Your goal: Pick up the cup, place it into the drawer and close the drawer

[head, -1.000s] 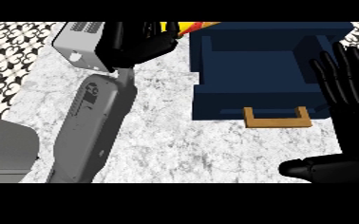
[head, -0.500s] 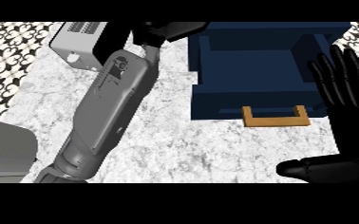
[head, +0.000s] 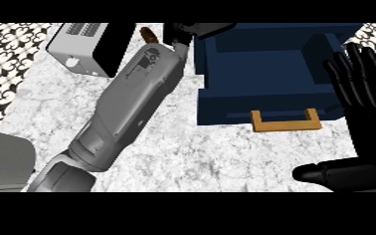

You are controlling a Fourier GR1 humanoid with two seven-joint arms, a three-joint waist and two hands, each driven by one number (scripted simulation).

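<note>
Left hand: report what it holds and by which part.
Cannot be told. The left hand shows only partly at the view's top edge, beside the drawer, and no cup is visible in it. The right hand is open, holding nothing.

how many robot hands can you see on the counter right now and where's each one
2. The left hand is at the top, by the blue drawer's back-left corner, mostly hidden, its fingers unclear. The right hand rests open at the right edge, fingers up, beside the drawer.
</note>
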